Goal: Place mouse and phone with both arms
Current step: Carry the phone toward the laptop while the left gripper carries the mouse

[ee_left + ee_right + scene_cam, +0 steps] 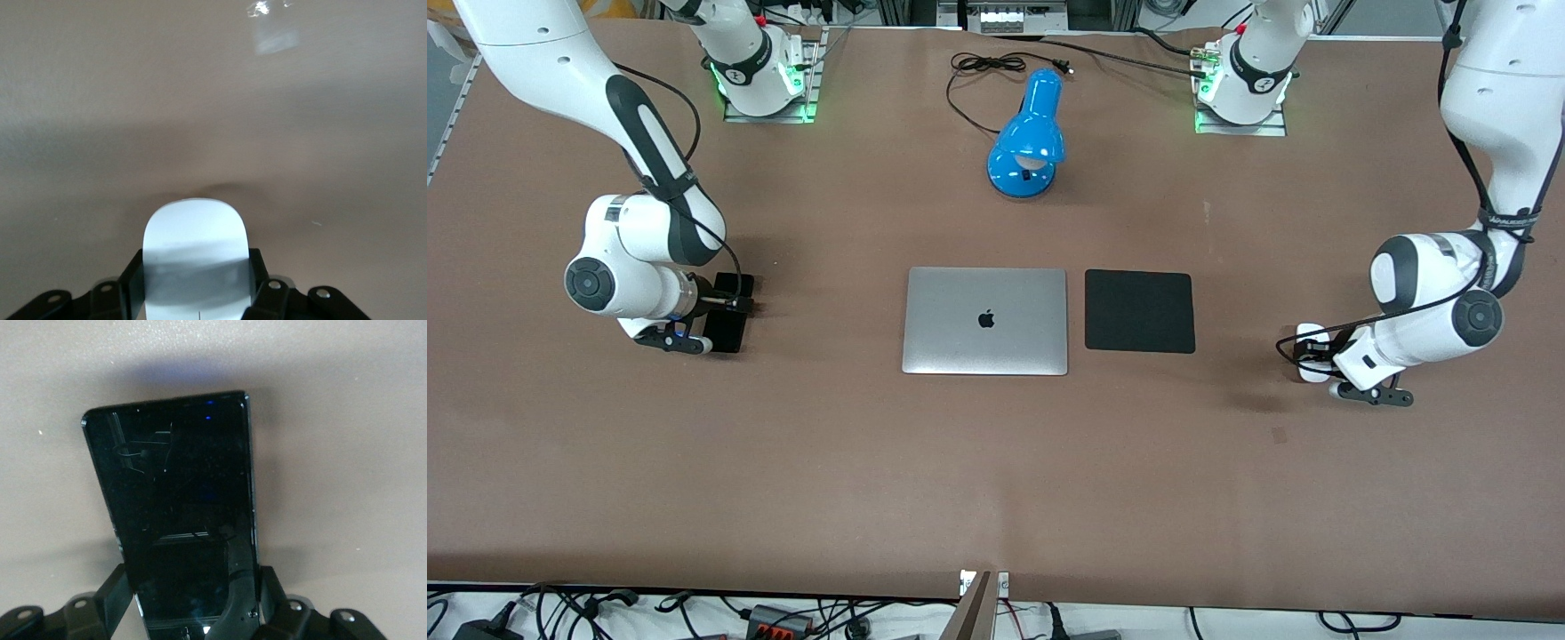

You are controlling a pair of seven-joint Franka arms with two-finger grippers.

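The white mouse (1307, 332) is just above the left arm's end of the table, beside the black mouse pad. My left gripper (1309, 354) is carrying it. In the left wrist view the mouse (193, 227) fills the gap and both black fingers of my left gripper (195, 265) press its sides. The black phone (725, 336) lies at the right arm's end. My right gripper (729, 307) is over it. In the right wrist view the phone (177, 493) sits slightly skewed between the fingers of my right gripper (195, 583), which touch both long edges.
A closed silver laptop (985, 320) lies mid-table with a square black mouse pad (1139, 311) beside it toward the left arm's end. A blue desk lamp (1027, 147) with a black cord (996, 67) stands farther from the front camera than the laptop.
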